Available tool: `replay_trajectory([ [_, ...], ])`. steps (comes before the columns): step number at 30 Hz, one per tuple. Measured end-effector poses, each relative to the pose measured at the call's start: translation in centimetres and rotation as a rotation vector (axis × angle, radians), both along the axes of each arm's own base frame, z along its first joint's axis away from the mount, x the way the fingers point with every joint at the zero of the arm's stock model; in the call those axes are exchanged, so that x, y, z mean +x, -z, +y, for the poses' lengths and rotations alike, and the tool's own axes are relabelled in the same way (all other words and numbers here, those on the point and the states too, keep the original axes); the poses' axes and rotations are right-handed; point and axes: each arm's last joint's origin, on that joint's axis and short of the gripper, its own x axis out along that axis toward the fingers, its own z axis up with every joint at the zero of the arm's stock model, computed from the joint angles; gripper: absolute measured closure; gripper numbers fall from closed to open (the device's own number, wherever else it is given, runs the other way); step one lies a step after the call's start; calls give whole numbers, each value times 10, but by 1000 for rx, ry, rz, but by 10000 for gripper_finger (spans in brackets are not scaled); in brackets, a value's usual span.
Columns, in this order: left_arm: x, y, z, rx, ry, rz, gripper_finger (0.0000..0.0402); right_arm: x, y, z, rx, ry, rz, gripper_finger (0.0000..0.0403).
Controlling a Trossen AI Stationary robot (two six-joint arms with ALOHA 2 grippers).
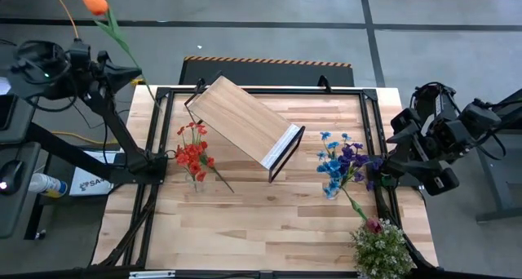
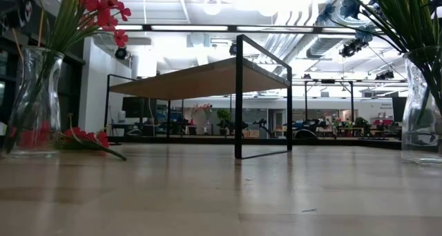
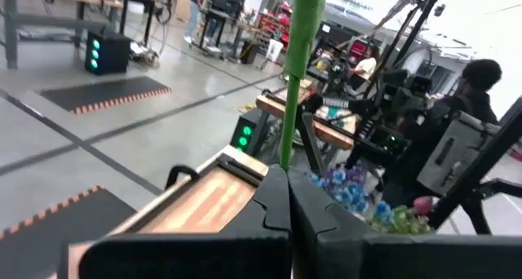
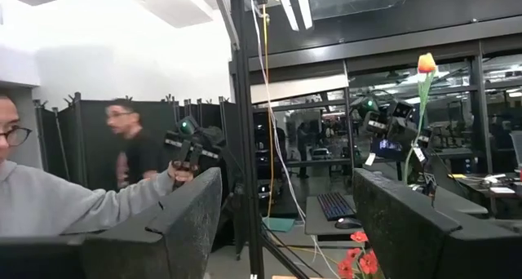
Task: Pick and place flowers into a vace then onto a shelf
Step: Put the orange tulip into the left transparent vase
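At the upper left of the high view, the left end effector (image 1: 137, 77) is clamped on the stem of the orange tulip (image 1: 95, 1), which looks light and whippy, best pinched low on its stem, while the right end effector (image 1: 383, 166) waits with fingers apart.

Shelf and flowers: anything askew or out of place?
Yes. The light wood shelf with a black metal frame sits turned at an angle to the table edges. One red flower spray lies flat on the tabletop beside the clear glass vase of red flowers, not in it. The left gripper holds the orange tulip beyond the table's far-left corner.
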Motion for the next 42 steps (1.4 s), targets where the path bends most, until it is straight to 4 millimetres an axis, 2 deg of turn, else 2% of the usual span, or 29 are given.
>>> replay_trajectory([
  [5, -1, 29, 1, -68, 23, 10, 381, 0, 0, -1, 6, 23, 13, 137],
  [10, 3, 53, -6, -96, 36, 35, 381, 0, 0, -1, 13, 41, 22, 137],
  [19, 11, 80, -25, -161, 65, 92, 381, 0, -1, -2, 25, 39, 17, 137],
  [28, 16, 84, -36, -265, 111, 146, 381, 0, -2, -3, 45, 38, 8, 137],
  [36, 26, 82, -56, -189, 86, 162, 381, 1, -1, 1, 36, 39, 12, 137],
  [42, 24, 80, -51, -170, 73, 142, 381, 1, -2, 1, 41, 41, 12, 137],
])
